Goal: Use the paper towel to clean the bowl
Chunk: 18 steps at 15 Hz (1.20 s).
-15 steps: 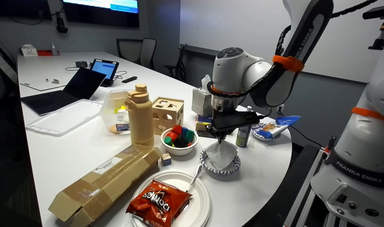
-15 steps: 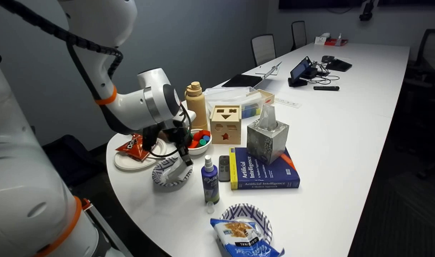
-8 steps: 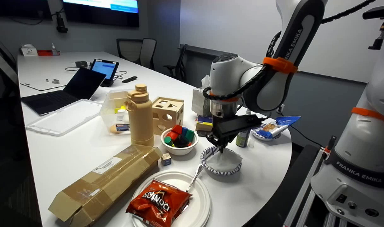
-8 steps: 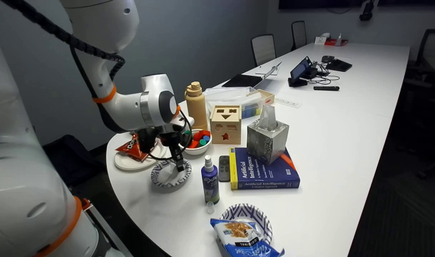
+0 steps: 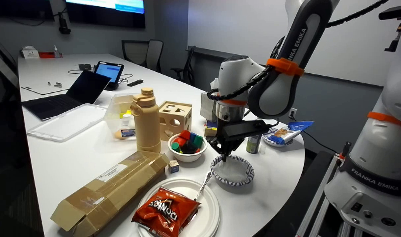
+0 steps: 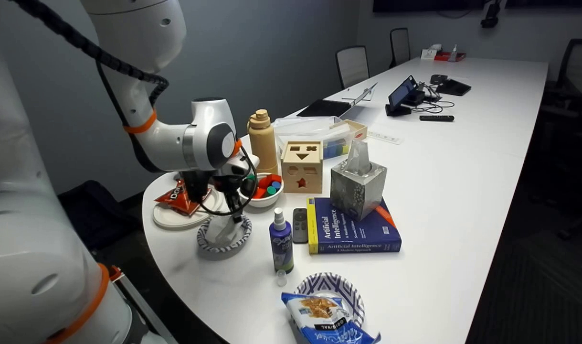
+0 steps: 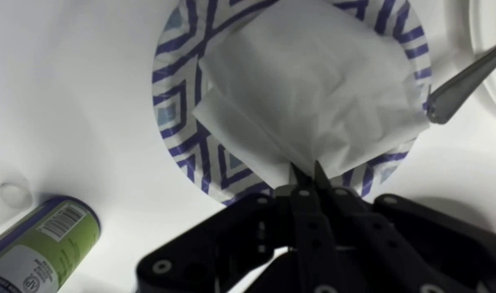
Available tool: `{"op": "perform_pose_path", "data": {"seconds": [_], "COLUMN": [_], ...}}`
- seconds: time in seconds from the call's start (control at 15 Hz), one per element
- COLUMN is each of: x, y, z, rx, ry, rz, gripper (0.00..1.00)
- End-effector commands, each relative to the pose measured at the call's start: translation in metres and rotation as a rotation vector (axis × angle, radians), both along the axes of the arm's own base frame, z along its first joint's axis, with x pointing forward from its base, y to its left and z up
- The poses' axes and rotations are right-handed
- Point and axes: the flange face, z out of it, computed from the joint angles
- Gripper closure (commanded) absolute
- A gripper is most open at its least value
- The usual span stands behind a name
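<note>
A white paper towel [image 7: 313, 73] lies spread in a paper bowl [image 7: 178, 118] with a blue-purple pattern. The towel covers most of the bowl's inside. In both exterior views the towel [image 5: 232, 170] [image 6: 222, 231] is inside the bowl [image 5: 251, 173] [image 6: 246, 231]. My gripper [image 7: 306, 169] is shut on a bunched edge of the towel, over the bowl's rim nearest the gripper in the wrist view. In both exterior views the gripper [image 5: 224, 158] [image 6: 237, 218] points down at the bowl's edge. The bowl's bottom is hidden under the towel.
A spray bottle [image 6: 282, 246] and its clear cap [image 6: 281, 278] stand near the bowl. A fork handle [image 7: 463, 83] reaches from the white plate [image 5: 209, 210] to the bowl's rim. A bowl of coloured blocks [image 5: 187, 157], a remote [image 6: 300, 225] and a book [image 6: 355, 229] are close by.
My gripper has come down and shifted toward the bowl's edge. The towel has gone from hanging to lying flattened in the bowl. The bowl has slid slightly.
</note>
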Motion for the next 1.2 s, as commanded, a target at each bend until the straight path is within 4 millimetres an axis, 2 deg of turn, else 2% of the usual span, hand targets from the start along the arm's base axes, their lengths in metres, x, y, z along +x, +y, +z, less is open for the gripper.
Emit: {"op": "perform_pose_path", "data": {"seconds": [0.0,0.2,0.53,0.93,1.13], "x": [0.001,0.0,-0.009,-0.011,-0.01], "y": [-0.008,-0.015,-0.017,-0.004,0.003], "z": [0.027,0.035,0.023,-0.001,-0.007], "rx": [-0.075,-0.177,-0.277,-0.114,-0.042], "ry": [-0.093,-0.127,-0.053,0.024,0.029], "rz": [-0.018,-0.019,0.006,0.092,0.097], "gripper": [0.99,0.99,0.99,0.99,0.99]}}
